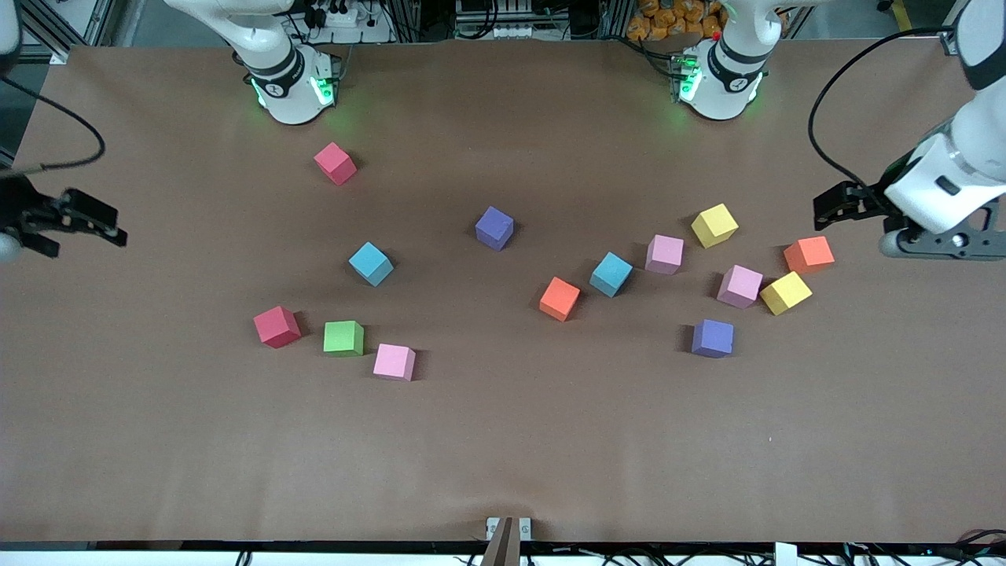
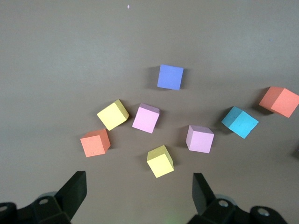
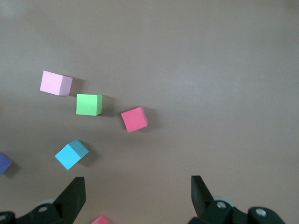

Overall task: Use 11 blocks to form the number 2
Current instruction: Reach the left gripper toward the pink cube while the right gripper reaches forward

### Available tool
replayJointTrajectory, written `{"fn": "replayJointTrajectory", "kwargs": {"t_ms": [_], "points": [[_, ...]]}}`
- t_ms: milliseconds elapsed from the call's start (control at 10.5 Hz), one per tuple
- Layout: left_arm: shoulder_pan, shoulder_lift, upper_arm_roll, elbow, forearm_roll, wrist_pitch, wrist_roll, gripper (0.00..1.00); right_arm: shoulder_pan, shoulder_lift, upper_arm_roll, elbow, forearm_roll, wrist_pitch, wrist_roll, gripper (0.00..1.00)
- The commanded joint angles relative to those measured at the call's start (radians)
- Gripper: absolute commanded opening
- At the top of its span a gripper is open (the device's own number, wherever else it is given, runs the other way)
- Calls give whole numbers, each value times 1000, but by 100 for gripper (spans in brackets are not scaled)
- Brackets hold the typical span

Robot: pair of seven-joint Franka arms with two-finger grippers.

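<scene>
Blocks (image 1: 494, 228) lie scattered, no digit begun. Left gripper (image 2: 139, 195) hangs open above the yellow-and-pink cluster; right gripper (image 3: 138, 196) hangs open, moving at its table end.

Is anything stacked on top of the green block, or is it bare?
Nothing is on the green block: its top face shows bare in the front and right wrist views. It sits flat on the table, so whatever is under it cannot be seen.
</scene>
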Motion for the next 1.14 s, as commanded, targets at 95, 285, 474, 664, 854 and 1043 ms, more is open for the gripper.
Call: {"fn": "replayJointTrajectory", "kwargs": {"t_ms": [95, 285, 474, 664, 854, 1043], "points": [[-42, 24, -5, -63, -5, 38, -40, 100, -7, 106, -4, 9, 15, 65, -7, 100], [-56, 30, -36, -162, -5, 122, -83, 100, 1, 141, -4, 9, 16, 94, -5, 100], [-49, 30, -89, -272, -5, 234, -90, 100, 2, 164, -2, 9, 16, 100, -5, 100], [-44, 26, -138, -404, 1, 378, -132, 100, 1, 180, -4, 8, 16, 119, -5, 100], [-39, 29, -159, -468, 8, 434, -146, 100, 2, 192, -2, 9, 16, 136, -5, 100], [-38, 30, -178, -536, 8, 492, -146, 100, 14, 212, -2, 9, 18, 160, -4, 100]]}}
